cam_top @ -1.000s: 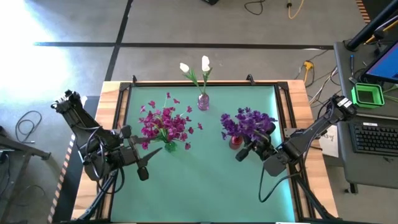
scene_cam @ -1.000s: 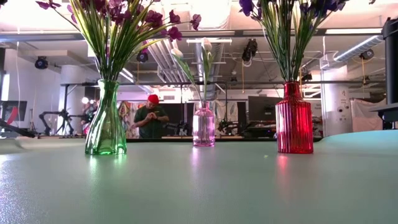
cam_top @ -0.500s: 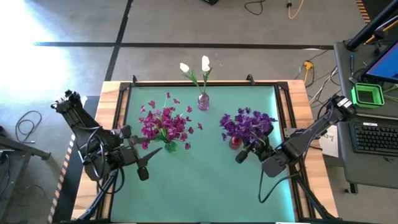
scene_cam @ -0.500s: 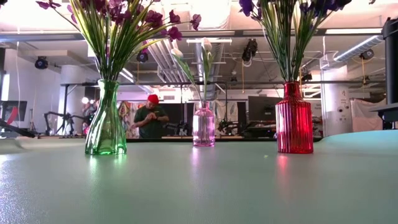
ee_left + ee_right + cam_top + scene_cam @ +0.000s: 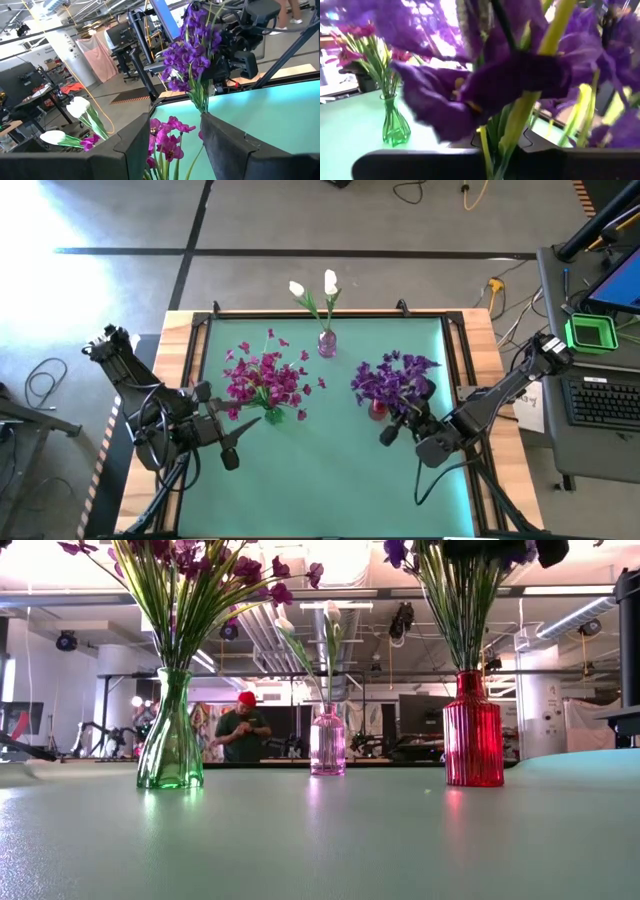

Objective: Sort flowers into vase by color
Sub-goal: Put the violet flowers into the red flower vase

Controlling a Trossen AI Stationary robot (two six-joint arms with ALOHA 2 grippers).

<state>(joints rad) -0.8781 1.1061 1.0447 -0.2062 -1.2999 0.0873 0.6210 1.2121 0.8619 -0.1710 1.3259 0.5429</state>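
Flowers were already sitting in three vases, and my right gripper (image 5: 390,432) was right up against the purple flowers (image 5: 393,378). I could not tell if its fingers were open or closed, because blooms filled its wrist view. A second ago that gripper sat a bit farther right; it had slid left and toward 6 o'clock, and the purple bunch had leaned a little left with it. I judged that I was tidying or letting go of the last purple stems, so the sort looked almost done.

The purple bunch stood in the red vase (image 5: 472,730) at about 3 o'clock on the green table (image 5: 330,480). The pink flowers (image 5: 265,378) stood in the green vase (image 5: 170,735) at 9 o'clock. The white buds (image 5: 312,286) stood in the small pink vase (image 5: 327,740) at 12 o'clock.

My left gripper (image 5: 232,452) waited at 8 o'clock, fingers apart and holding nothing.

I could read no writing or labels anywhere.
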